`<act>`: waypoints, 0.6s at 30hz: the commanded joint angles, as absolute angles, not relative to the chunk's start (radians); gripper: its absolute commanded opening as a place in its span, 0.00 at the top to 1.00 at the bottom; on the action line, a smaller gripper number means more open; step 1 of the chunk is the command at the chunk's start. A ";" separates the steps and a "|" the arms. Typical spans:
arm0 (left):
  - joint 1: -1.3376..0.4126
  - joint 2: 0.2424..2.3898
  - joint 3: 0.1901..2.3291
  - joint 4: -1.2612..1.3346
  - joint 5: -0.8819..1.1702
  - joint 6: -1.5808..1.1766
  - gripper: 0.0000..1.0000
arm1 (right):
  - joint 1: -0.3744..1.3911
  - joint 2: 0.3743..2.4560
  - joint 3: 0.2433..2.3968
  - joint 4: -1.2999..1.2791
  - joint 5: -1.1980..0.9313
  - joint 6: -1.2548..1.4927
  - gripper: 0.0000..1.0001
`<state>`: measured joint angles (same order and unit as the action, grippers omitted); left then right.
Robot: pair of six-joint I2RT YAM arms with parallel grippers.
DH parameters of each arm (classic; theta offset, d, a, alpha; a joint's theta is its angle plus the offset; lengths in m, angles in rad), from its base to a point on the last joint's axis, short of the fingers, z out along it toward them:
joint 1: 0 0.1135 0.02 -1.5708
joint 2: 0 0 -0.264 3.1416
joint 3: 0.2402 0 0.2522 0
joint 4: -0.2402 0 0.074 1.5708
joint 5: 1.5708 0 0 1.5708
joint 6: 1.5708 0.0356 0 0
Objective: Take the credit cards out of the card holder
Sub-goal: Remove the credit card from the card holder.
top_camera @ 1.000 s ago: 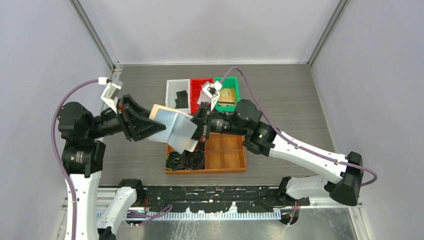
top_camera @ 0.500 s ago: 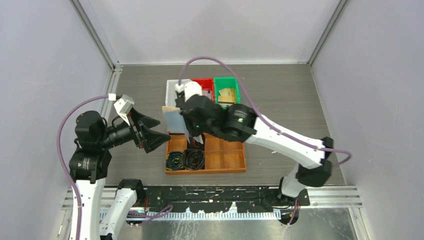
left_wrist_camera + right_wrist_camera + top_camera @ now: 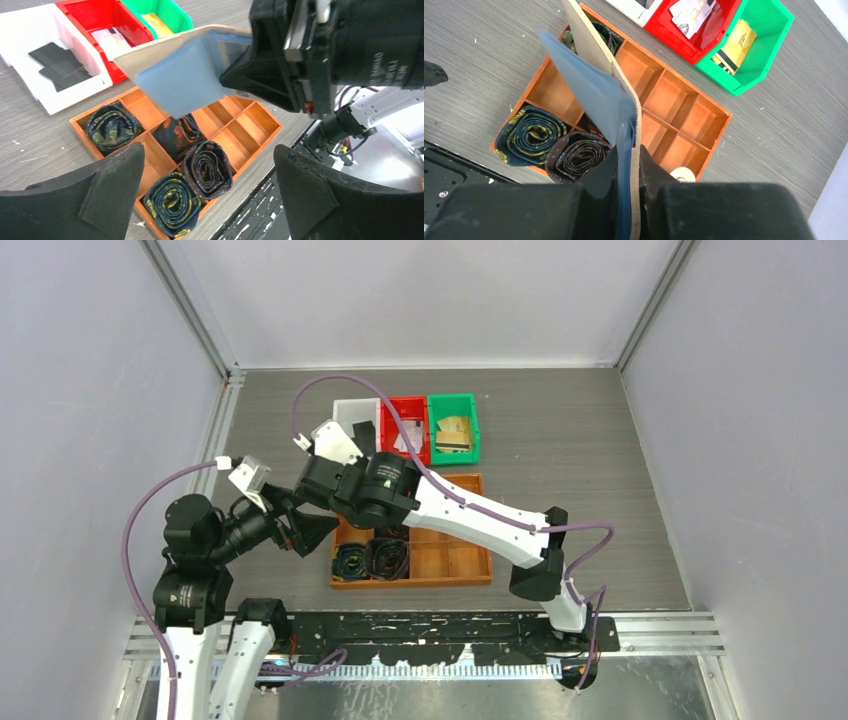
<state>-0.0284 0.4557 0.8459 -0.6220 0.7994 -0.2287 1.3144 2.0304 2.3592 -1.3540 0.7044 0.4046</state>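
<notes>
Above the left end of the tray (image 3: 470,540), toward the near-left part of the surface (image 3: 560,440), the right tool (image 3: 628,160) pinches the holder (image 3: 594,95) by one edge. Its two fingers press on either side of the tan cover and blue pockets. The holder stands off the surface, fanned partly open, with nothing under it but the tray and its rolled neckties. The left tool (image 3: 207,155) is spread wide and empty, facing the holder from just beside it.

Black cards (image 3: 55,62) lie in the white bin (image 3: 30,30), pale cards (image 3: 691,10) in the red bin (image 3: 719,25), and gold cards (image 3: 736,42) in the green bin (image 3: 769,30), all toward the far edge. Whether any card remains in the pockets cannot be told from these views.

The grip looks like the weak spot. Only a narrow strip of the holder sits between the fingers, and the pockets look slick. A pull on a tight card would probably drag the whole holder out of the right tool instead of freeing the card. A card that comes loose over the tray would likely drop among the neckties or into a compartment, where it would be awkward to pick up. The two tools are also close together, so a slightly misjudged reach by the left one could knock the right fingers or fold the cover shut over the pockets. If the left tool closes on pocket film and not on a card edge, it may crease or tear the film.
</notes>
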 commanded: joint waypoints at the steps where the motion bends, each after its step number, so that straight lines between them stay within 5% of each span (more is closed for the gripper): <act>1: -0.029 0.444 0.846 -0.570 0.721 -0.184 0.00 | 1.320 2.020 2.478 -1.382 0.737 0.386 0.99; 7: -0.029 0.469 0.857 -0.614 0.640 -0.116 0.00 | 1.311 1.750 2.121 -1.022 0.417 0.323 0.99; 18: -0.029 0.572 0.970 -0.600 1.123 -0.330 0.00 | 1.281 1.456 1.763 -0.687 0.082 0.290 0.99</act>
